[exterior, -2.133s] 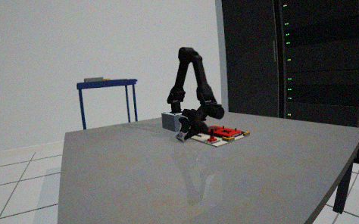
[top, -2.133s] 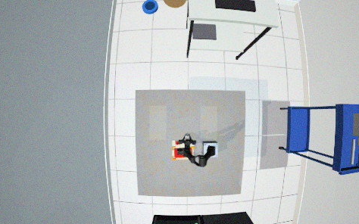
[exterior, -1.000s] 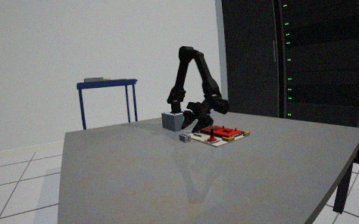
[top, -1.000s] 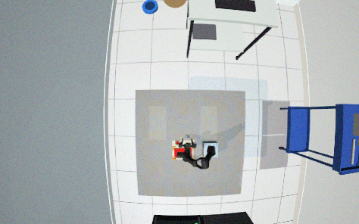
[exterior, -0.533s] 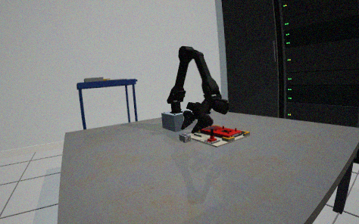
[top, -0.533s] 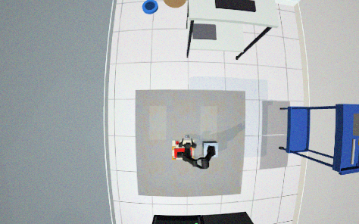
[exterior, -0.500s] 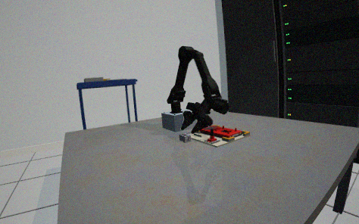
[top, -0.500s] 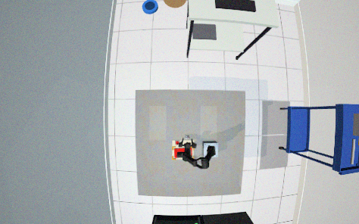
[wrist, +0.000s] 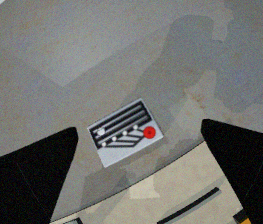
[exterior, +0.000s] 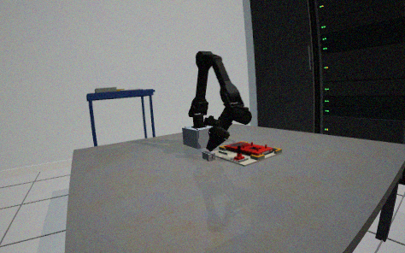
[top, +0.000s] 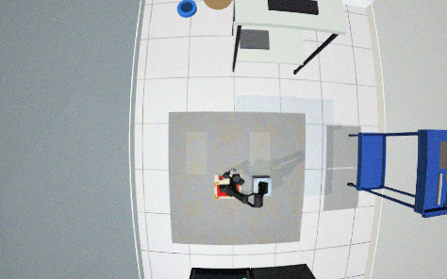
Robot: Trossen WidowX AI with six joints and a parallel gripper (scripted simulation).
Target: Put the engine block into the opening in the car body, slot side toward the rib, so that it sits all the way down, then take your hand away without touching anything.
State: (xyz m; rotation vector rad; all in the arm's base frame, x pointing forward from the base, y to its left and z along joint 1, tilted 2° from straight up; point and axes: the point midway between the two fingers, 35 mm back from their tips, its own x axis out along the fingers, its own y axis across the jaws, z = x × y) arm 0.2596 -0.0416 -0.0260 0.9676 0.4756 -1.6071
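Grey engine block [exterior: 208,155] [wrist: 125,132] outside car body [exterior: 251,149] [top: 221,189]; tool [wrist: 140,129] [exterior: 209,150] released (fingers wide apart).

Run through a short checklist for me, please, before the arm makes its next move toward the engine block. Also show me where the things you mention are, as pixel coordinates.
1. Gripper [top: 230,174] [exterior: 208,150] [wrist: 140,129] open and holding nothing: ok.
2. Engine block [exterior: 208,155] [wrist: 126,133] on the table [top: 197,212] [exterior: 149,192] [wrist: 42,60], beside the board [top: 217,179] [exterior: 246,162] [wrist: 147,200]: ok.
3. Block between the fingertips in the wrist view: ok.
4. Fingers squared to the block's sides: not ok, it looks turned between them.
5. Slot side toward the rib: cannot tell.
6. Block seated in the opening: not ok.
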